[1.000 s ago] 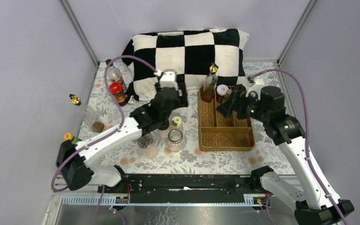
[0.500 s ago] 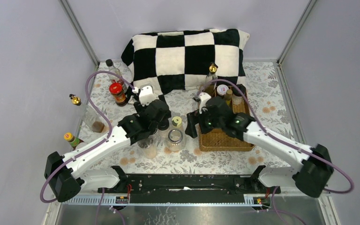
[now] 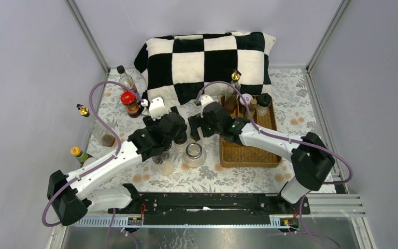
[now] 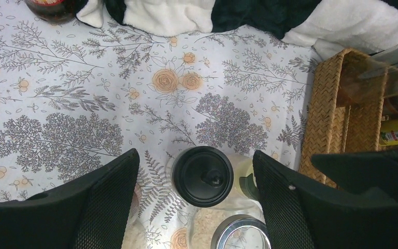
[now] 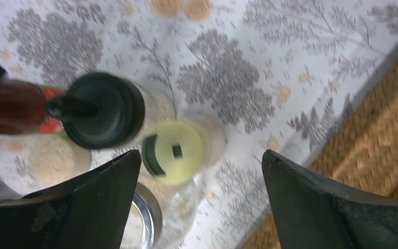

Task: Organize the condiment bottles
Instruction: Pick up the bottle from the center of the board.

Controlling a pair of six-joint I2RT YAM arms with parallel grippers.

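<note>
My left gripper (image 4: 196, 155) hangs with its fingers spread wide, one at 9 o'clock and one at 3 o'clock of a black-capped bottle (image 4: 203, 175). Neither finger touches it. A silver-rimmed jar (image 4: 238, 236) stands just at that bottle's 5 o'clock, and the wicker tray (image 4: 331, 104) lies off at 3 o'clock.

My right gripper (image 5: 201, 155) is spread wide as well and holds nothing. A yellow-capped bottle (image 5: 173, 151) sits between its fingers, closer to the one at 9 o'clock. The view is blurred, so I cannot tell whether they touch.

From above, both my grippers hang over this cluster near the middle of the table (image 3: 290, 171). A short pale-filled jar (image 3: 163, 162) stands at the cluster's 7 o'clock.

At the tray's 12 o'clock end stand a gold-topped bottle (image 3: 233, 88), a white-lidded jar (image 3: 246, 98) and a black-topped shaker (image 3: 263, 104).

Around 10 o'clock on the table, a tall dark-capped bottle (image 3: 126, 79) and a red-capped jar (image 3: 130, 102) stand beside the checkered pillow (image 3: 207, 57). Along the 9 o'clock side are a second gold-topped one (image 3: 83, 110) close to the wall, clear with brown dregs (image 3: 105, 136), and an orange-capped bottle (image 3: 77, 153).
</note>
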